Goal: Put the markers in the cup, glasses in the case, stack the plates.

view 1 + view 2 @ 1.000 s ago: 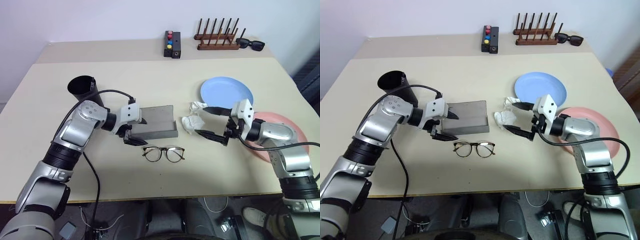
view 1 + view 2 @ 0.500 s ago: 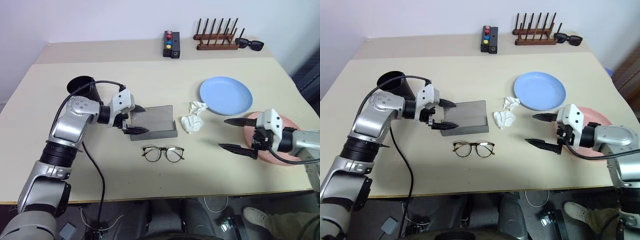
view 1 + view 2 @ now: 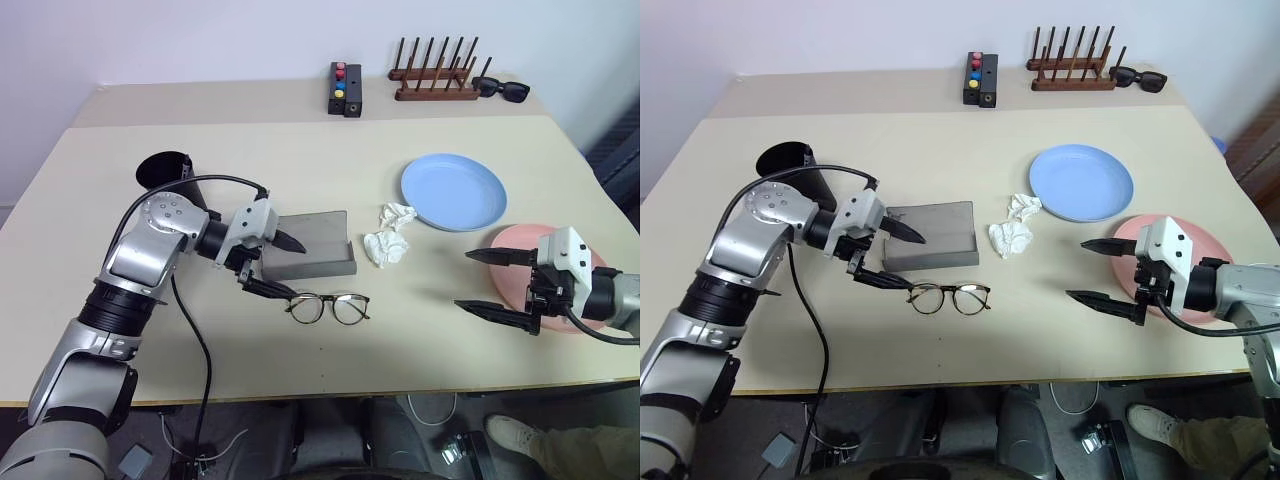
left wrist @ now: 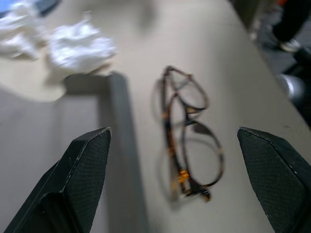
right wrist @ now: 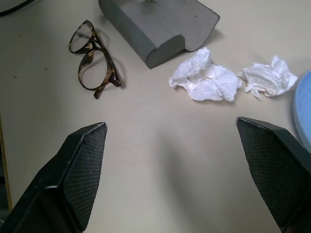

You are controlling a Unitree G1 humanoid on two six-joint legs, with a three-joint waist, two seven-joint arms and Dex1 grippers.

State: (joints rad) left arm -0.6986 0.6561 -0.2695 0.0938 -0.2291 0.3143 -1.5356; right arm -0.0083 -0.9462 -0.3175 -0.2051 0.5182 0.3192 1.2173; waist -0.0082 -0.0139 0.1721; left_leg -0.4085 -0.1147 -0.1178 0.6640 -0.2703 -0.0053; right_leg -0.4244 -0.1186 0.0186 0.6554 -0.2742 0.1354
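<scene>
Head views: left gripper point(image 3: 272, 266), jaws wide and empty, hangs beside the grey case point(image 3: 312, 258), the glasses point(image 3: 327, 307) lying just in front of the case; right gripper point(image 3: 1112, 273), wide, empty, hovers well right of the case, beside the pink plate point(image 3: 1211, 238).

Left wrist view: the case appears open, but seating the glasses may fail; thin rims may slip.

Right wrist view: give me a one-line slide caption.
Open right claw faces the folded glasses, the grey case and two crumpled white tissues on the beige table.
</scene>
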